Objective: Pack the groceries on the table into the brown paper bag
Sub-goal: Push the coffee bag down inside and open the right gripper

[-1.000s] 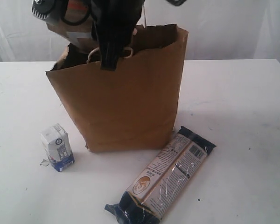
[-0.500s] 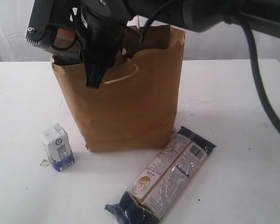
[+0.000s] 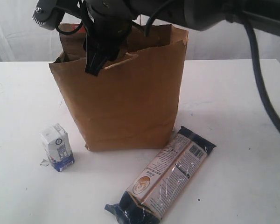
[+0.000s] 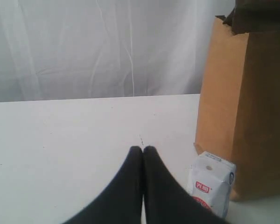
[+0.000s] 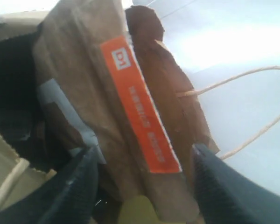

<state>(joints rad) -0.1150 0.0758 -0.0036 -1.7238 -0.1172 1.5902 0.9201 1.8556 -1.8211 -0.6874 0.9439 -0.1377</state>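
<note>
at the right claw [image 5: 144, 149], pouch [image 5: 130, 93] partly hidden

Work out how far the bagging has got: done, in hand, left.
Done: cannot be confirmed; the brown paper bag's inside is mostly hidden. In hand: the brown orange-striped pouch sits at the bag's mouth between the right gripper's fingers; whether they grip it is unclear. To do: the small white-blue carton and long dark-blue packet lie on the table.
</note>
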